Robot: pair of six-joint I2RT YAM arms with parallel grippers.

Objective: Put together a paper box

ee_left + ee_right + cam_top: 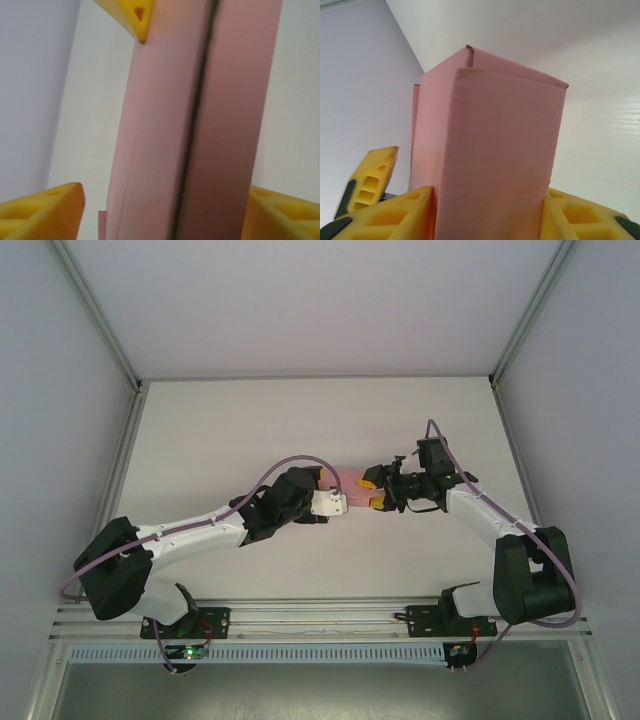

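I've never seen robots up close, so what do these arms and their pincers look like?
The left arm and right arm have white links, black joints and black bases. A purple cable loops along each. The fingers are chunky yellow blocks with hollow cells.

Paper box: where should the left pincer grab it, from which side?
Grip the paper box at its free end, opposite the right pincer, coming from the left. Close on the two outer walls flanking the dark seam; squeezing there probably keeps it shut.
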